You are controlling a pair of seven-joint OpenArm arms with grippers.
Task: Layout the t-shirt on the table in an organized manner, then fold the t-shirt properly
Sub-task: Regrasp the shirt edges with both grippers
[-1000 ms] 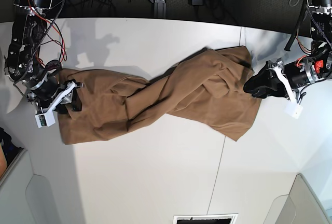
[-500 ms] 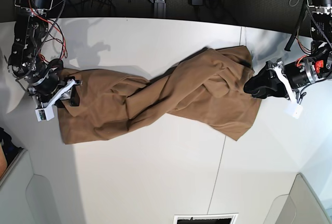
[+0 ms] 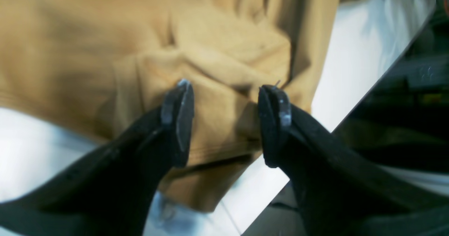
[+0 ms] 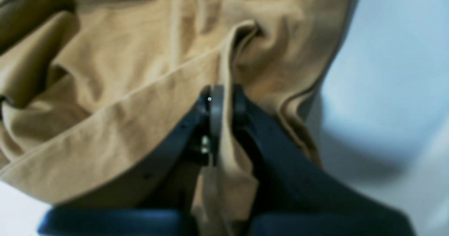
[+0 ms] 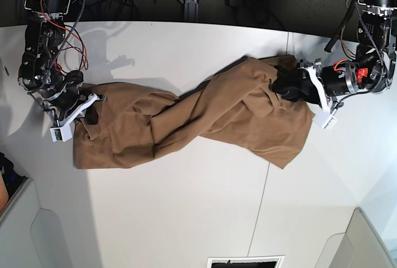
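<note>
On the table (image 5: 186,218), the right gripper (image 4: 221,99) pinches the t-shirt (image 5: 205,116).

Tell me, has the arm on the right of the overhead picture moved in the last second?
Yes. The left gripper has moved leftward above the t-shirt edge, jaws open.

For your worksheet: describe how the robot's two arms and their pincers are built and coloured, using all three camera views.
Both arms are black, jointed metal with exposed wiring. The right arm carries loose red and black cables; the left arm shows a red part near the wrist. Each wrist bears a small white block. The left pincer has two thick, curved matte-black fingers with flat, scuffed pads. The right pincer looks the same, dark and tapering.
</note>
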